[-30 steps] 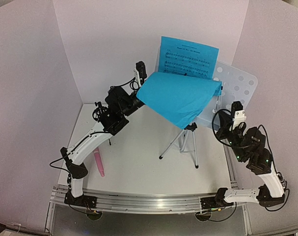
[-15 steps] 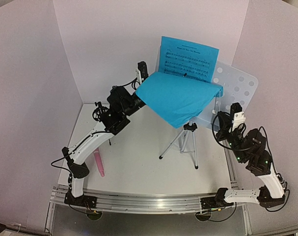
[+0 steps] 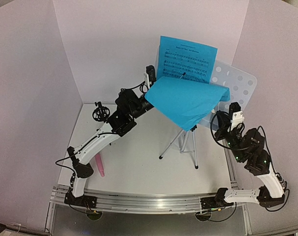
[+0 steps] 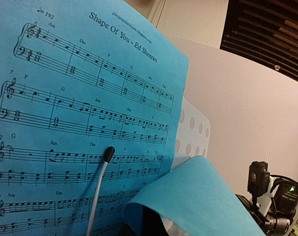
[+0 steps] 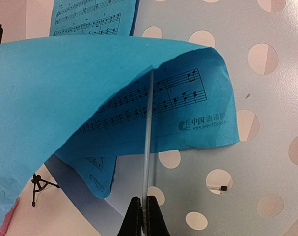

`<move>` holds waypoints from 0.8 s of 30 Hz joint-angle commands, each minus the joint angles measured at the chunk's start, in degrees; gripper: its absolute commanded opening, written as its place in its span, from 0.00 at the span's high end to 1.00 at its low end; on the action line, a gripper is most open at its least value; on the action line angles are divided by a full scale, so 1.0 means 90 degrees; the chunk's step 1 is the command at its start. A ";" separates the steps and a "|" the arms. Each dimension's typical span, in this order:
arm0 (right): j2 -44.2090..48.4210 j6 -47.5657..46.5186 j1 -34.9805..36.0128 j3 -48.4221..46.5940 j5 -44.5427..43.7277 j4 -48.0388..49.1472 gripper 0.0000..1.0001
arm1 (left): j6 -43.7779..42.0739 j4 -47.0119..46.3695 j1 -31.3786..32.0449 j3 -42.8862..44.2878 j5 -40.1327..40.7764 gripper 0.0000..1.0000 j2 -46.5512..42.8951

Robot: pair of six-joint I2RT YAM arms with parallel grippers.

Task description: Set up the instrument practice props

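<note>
Your left gripper [image 3: 148, 100] is clenched on the left edge of the second blue page [image 3: 188, 101], carrying it bowed in front of the music stand [image 3: 239, 83], where the first page [image 3: 187, 60] sits pinned. Your right gripper [image 5: 142, 219] pinches the retaining wire [image 5: 148, 142], probably holding it clear so the sheet slides under. The pink microphone [image 3: 98, 164] and mic mount [image 3: 98, 114] sit at left, untouched.

Showed a bright blue upright page [image 3: 187, 61] printed with black staves and notes, a curled page [image 3: 188, 101] the same blue, a pale desk [image 3: 242, 88] dotted with round holes, a silver-grey retaining wire [image 5: 148, 147], silver tripod legs [image 3: 171, 147], a pink microphone [image 3: 99, 164], a black mic mount [image 3: 98, 114].
</note>
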State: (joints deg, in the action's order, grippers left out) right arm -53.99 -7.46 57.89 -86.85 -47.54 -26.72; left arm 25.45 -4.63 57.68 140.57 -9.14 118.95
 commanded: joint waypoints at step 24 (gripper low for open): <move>-0.0187 0.0165 0.0014 -0.0361 0.0310 0.0136 1.00 | -0.0641 0.2231 0.0095 0.1278 -0.1392 1.00 0.0395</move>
State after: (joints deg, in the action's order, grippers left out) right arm -55.03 -6.91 57.87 -87.75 -46.81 -27.57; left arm 21.77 14.60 58.26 147.43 -18.61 121.10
